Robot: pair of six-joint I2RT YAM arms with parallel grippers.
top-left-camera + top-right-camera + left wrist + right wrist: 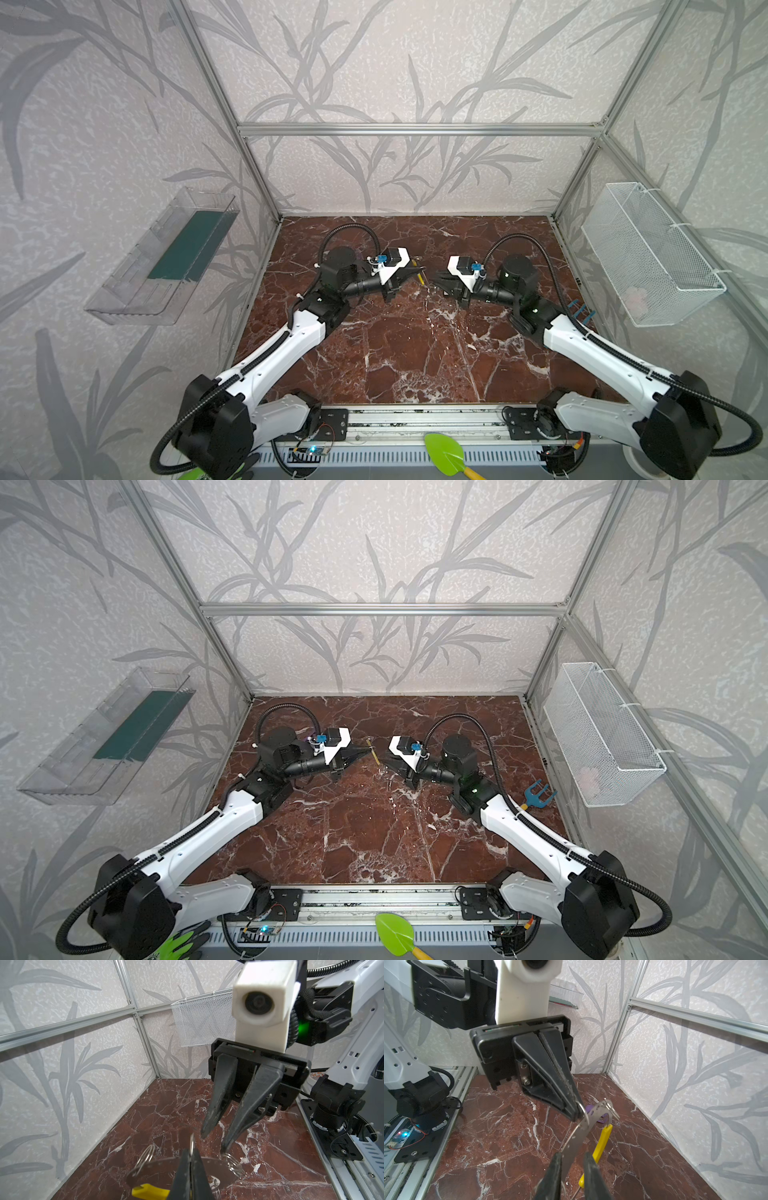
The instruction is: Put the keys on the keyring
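So, both arms reach fwd from the near rail, elbows out, forearms bent inward, wrists abt level, grippers tip to tip above the table point(415, 353), toward its back. Left gripper point(578, 1114) is fully closed, pinching a thin wire ring point(192, 1141) threaded on the keyring point(579, 1136). Keyring is up in the air btwn the two, yellow tag point(602, 1142) dangling off it. Right gripper point(214, 1141) is part-open, fingertips just short of the keyring's flat band; band isn't btwn them. Keys: can't pick out.
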